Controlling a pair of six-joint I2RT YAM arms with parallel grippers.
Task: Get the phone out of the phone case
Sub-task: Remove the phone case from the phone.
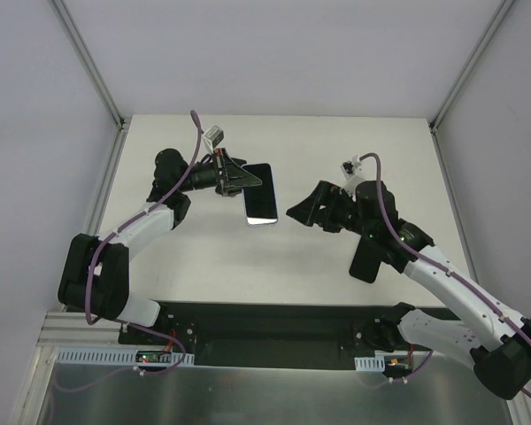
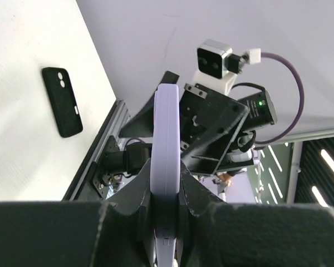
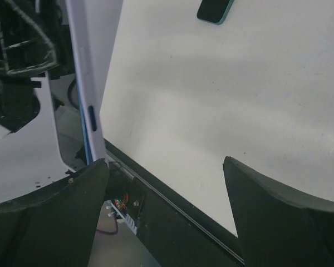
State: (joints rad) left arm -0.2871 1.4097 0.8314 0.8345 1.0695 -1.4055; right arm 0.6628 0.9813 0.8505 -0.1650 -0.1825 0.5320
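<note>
Item: phone (image 1: 260, 202), lavender-edged; still in its lavender case, pinched edge-on in my left pincer (image 1: 241, 181), above the desk (image 1: 203, 257). Item: phone case (image 1: 367, 262), black, empty; lying flat on the desk beneath my right arm, well apart from the phone. Right pincer (image 1: 299, 212): spread, holding nothing, near the phone. Status: separation not done yet; remaining, I judge, pulling the phone out of its case.
</note>
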